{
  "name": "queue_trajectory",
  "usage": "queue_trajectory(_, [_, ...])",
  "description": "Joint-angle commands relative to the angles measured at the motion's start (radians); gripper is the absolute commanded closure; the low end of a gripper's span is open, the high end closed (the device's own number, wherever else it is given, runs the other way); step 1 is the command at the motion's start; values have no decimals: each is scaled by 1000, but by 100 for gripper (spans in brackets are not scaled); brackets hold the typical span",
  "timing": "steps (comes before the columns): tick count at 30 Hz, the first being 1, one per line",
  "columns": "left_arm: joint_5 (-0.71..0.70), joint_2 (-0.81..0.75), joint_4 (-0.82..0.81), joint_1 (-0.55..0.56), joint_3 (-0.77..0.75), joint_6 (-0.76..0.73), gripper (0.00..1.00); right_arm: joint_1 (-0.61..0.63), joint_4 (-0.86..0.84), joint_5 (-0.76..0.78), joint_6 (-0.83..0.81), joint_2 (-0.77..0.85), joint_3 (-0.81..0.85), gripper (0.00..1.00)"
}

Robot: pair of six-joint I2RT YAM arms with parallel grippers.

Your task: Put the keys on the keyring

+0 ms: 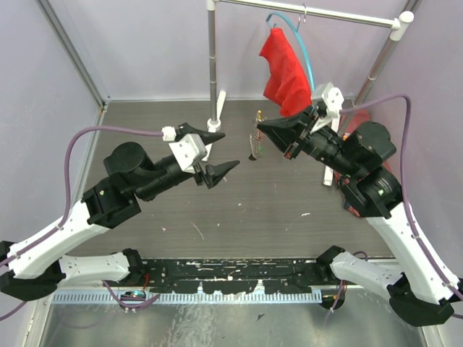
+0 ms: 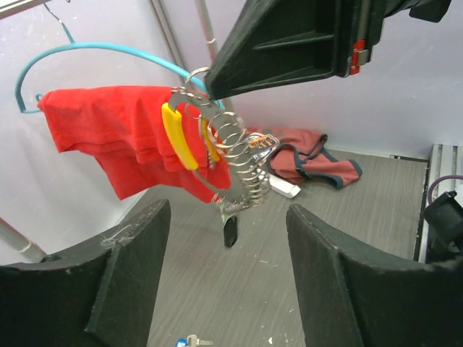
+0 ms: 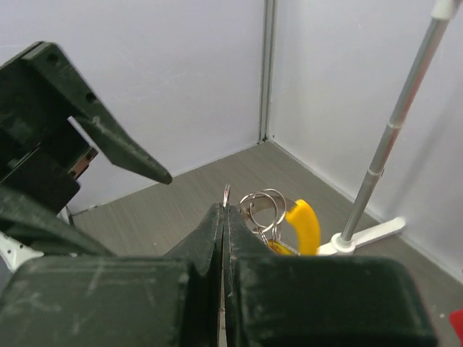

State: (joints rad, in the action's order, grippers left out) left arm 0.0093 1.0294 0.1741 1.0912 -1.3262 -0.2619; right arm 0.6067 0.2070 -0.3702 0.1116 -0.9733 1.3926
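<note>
The keyring (image 2: 179,135), a thin metal loop with a curved yellow-orange section, hangs in the air from my right gripper (image 3: 225,210), which is shut on its wire. Several small rings and keys (image 2: 239,173) dangle from it, lowest a black-headed key (image 2: 230,231). In the top view the keyring (image 1: 255,142) hangs just below my right gripper (image 1: 262,130). My left gripper (image 2: 228,211) is open, its fingertips short of the dangling bunch. One blue-headed key (image 2: 188,340) lies on the table below.
A red cloth (image 1: 285,71) hangs on a light-blue hanger (image 1: 299,35) from the rail. The rack's pole and white foot (image 1: 215,119) stand just behind the left gripper. A pink and grey garment (image 2: 312,162) lies on the table beyond.
</note>
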Motion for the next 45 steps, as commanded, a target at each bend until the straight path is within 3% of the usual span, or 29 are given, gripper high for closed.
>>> queue_trajectory(1, [36, -34, -13, 1, -16, 46, 31, -2, -28, -119, -199, 63, -2, 99])
queue_trajectory(7, [27, -49, -105, 1, 0, 59, 40, -1, -4, -234, -311, 103, -20, 99])
queue_trajectory(14, [185, -29, -147, 2, -30, 88, 44, -2, -19, -285, -329, 131, -36, 99])
queue_trajectory(22, [269, 2, -113, 1, -73, 86, 55, -1, -29, -368, -323, 141, -38, 99])
queue_trajectory(29, [321, 30, -102, 2, -103, 90, 57, -1, -40, -421, -299, 137, -31, 99])
queue_trajectory(39, [365, 69, 64, 1, -190, 24, 58, -2, 14, -454, -316, 120, -6, 99])
queue_trajectory(45, [377, 89, 70, 1, -193, 24, 64, -1, 10, -469, -309, 121, -2, 99])
